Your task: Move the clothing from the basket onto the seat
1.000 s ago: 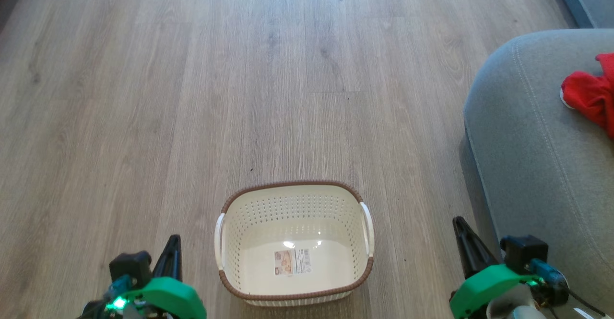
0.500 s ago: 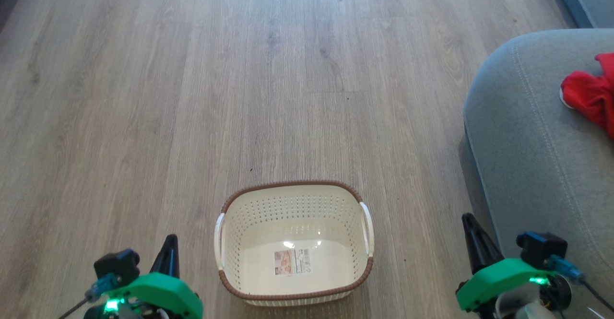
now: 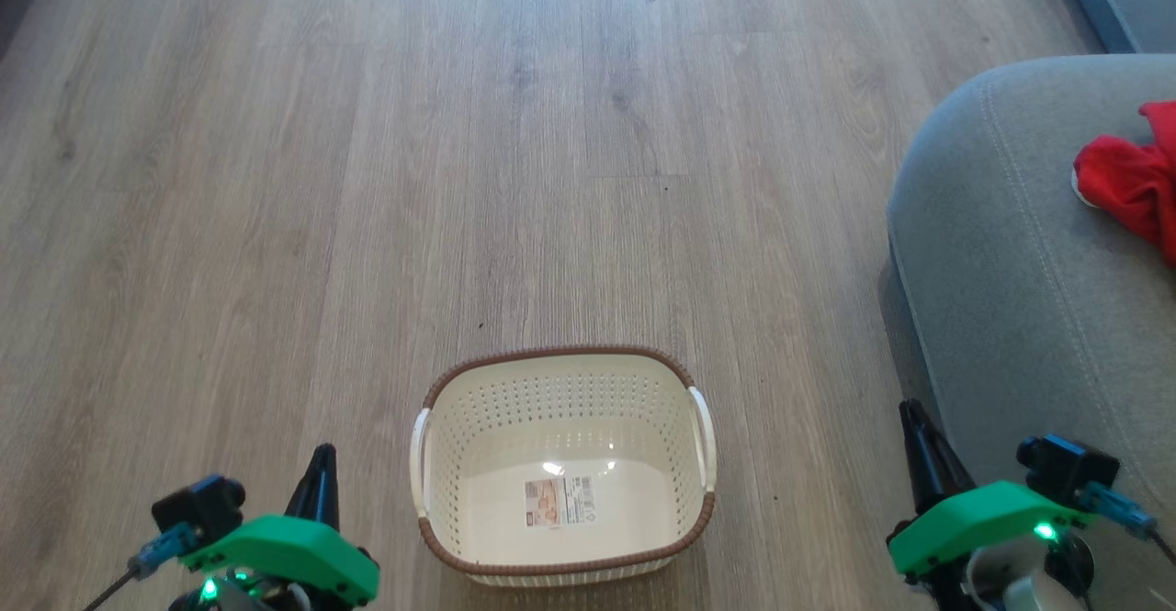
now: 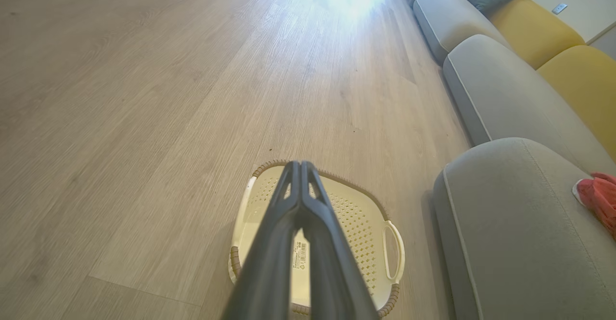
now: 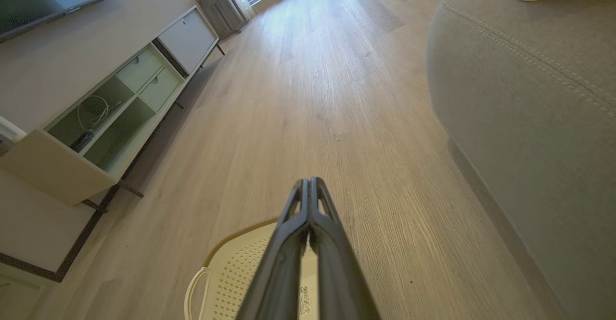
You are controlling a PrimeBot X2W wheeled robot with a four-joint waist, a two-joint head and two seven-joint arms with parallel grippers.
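1. Both claws are pinched fully closed and hold nothing. The left gripper (image 3: 322, 455) hangs near-left of the basket (image 3: 560, 400). The right gripper (image 3: 911, 409) hangs near-right of it, just beside the seat (image 3: 1001, 271).
2. Risk: my right arm is close to the seat's near-left flank. I judge that any swing to the right could scrape the upholstery or stall the arm against it.
3. Risk: the basket looks light and stands on the bare floor (image 3: 367, 179) between my two arms. A careless arm or base move could shove or tip it (nothing inside weighs it down).
4. Risk: the clothing (image 3: 1130, 184) lies on top of the seat at the far right, inside the stitch line. The frame edge cuts it off, so I can't tell how much there is or how it is settled. A bump to the cushion could shift it.
5. Container: the basket stands upright and has no garment in it. I see only a label (image 3: 560, 501) on its floor and two light glints. The perforated walls and both white handles are unobstructed.
6. My judgement is that the move looks done, with red fabric on the seat and none in the basket. Another grab into the basket would only jab the closed fingertips into the plastic.
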